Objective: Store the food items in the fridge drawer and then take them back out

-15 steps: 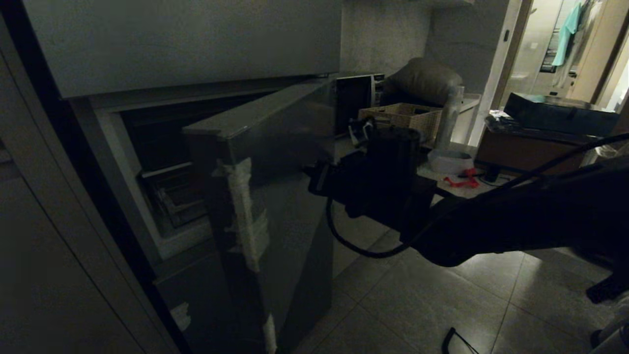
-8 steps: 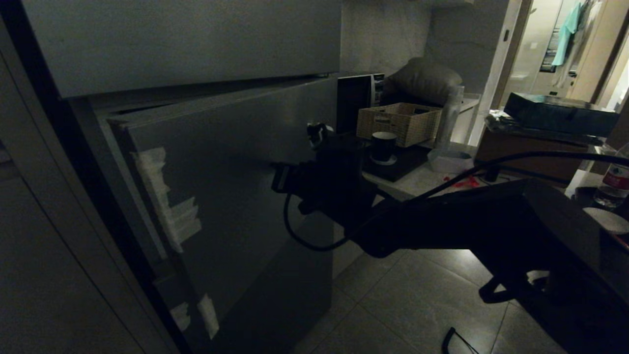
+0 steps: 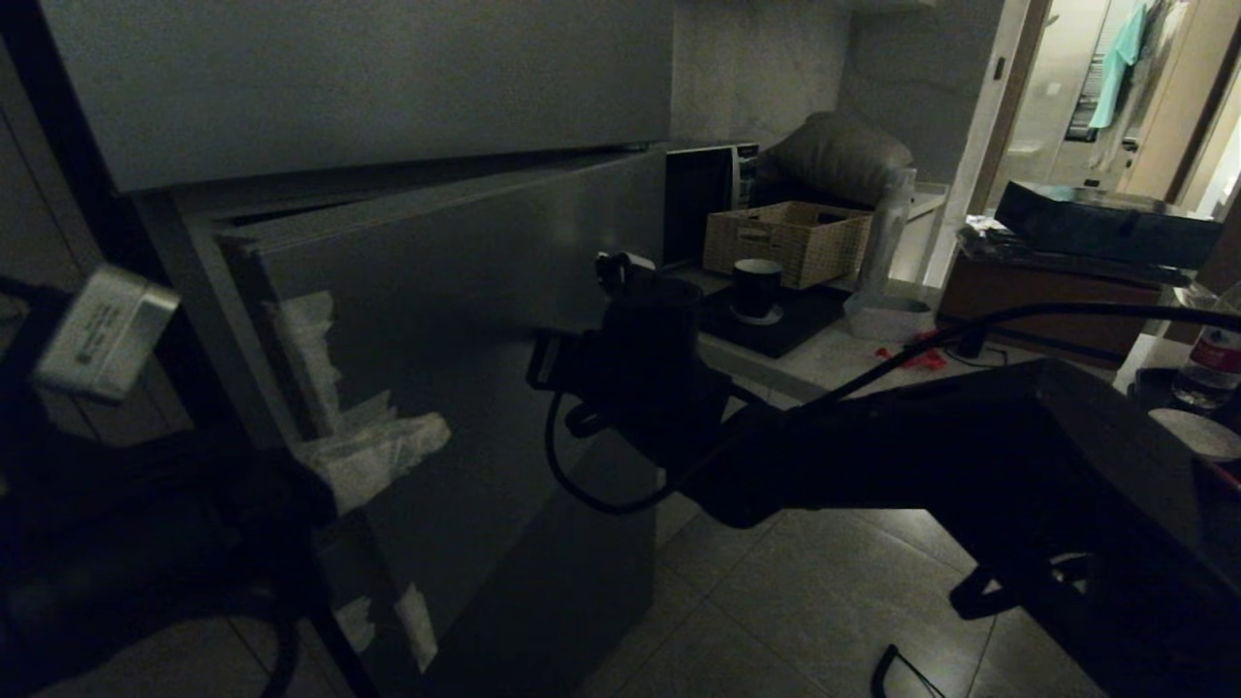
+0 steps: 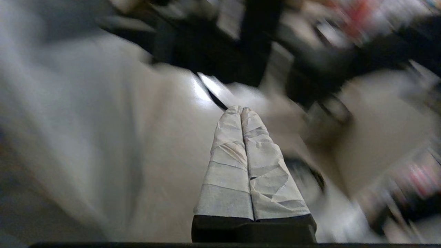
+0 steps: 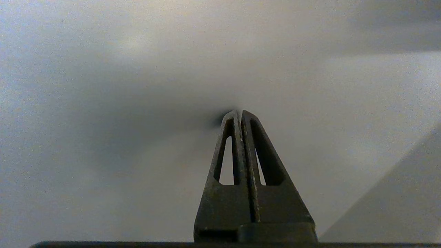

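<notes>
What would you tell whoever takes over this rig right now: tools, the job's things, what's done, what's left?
Right tool: shut, empty, tips at the fridge door.
Left tool: shut, empty; its arm is at the head view's lower left.
Door is nearly shut, with a thin gap at its top edge.
Food items and drawer: not in view, so whether they are stored or taken out cannot be told.
Left: probably press the door fully shut, then check where the food is.
</notes>
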Available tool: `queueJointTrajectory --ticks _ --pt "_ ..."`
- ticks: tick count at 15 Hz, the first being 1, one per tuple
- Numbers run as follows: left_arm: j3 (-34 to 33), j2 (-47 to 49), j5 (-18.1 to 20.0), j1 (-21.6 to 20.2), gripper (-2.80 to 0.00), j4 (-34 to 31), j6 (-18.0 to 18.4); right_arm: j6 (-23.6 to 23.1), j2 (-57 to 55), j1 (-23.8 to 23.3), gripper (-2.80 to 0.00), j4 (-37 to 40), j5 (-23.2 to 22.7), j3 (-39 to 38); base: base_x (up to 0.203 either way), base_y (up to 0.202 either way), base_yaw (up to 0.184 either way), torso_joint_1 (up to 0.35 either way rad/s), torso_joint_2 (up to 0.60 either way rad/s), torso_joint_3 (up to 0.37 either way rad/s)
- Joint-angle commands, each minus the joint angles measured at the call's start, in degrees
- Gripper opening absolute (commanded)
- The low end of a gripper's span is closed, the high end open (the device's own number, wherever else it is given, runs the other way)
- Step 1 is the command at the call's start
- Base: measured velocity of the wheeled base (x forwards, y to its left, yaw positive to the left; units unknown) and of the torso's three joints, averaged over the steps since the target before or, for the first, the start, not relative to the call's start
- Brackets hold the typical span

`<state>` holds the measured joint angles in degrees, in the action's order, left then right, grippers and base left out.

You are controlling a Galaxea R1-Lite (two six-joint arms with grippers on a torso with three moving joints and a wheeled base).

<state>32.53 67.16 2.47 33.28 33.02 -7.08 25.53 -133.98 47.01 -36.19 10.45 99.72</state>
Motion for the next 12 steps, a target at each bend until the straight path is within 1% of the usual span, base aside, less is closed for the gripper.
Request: queueJointTrajectory --ticks 1,2,3,4,6,9,11,12 --pt "-0.4 6.05 -9.46 2.98 -2.8 8.16 -0.45 0.33 7.82 0.64 -2.8 -0.34 0.24 -7.16 0.0 0.0 0.0 0.0 0.0 0.0" --pt "-0.68 5.7 -13.44 2.86 -2.8 11.06 -0.68 0.47 11.42 0.72 -2.8 -0.35 0.32 -10.82 0.0 0.0 0.0 0.0 0.0 0.0" --pt "-0.89 5.24 -15.41 2.61 -2.8 12.55 -0.93 0.64 15.31 0.78 -2.8 -0.35 0.36 -14.98 0.0 0.0 0.0 0.0 0.0 0.0" --pt "-0.98 5.09 -18.21 1.61 -2.8 12.9 -1.3 0.77 19.98 0.81 -2.8 -0.33 0.37 -19.19 0.0 0.0 0.0 0.0 0.0 0.0" --pt "-1.53 4.36 -21.24 -2.9 -2.8 13.82 -3.81 0.91 30.14 0.88 -2.8 -0.23 0.41 -28.27 0.0 0.0 0.0 0.0 0.0 0.0" --pt "-3.05 3.51 -22.79 -4.96 -2.8 14.01 -4.44 0.98 43.25 0.84 -2.8 0.33 0.77 -40.09 0.0 0.0 0.0 0.0 0.0 0.0" --pt "-2.25 5.23 -22.95 -8.27 -2.8 14.01 -4.58 1.0 51.63 0.82 -2.8 2.99 2.25 -44.29 0.0 0.0 0.0 0.0 0.0 0.0" --pt "-1.46 6.4 -22.95 -8.77 -2.8 14.05 -4.63 0.98 55.53 0.8 -2.8 4.72 2.87 -45.54 0.0 0.0 0.0 0.0 0.0 0.0"
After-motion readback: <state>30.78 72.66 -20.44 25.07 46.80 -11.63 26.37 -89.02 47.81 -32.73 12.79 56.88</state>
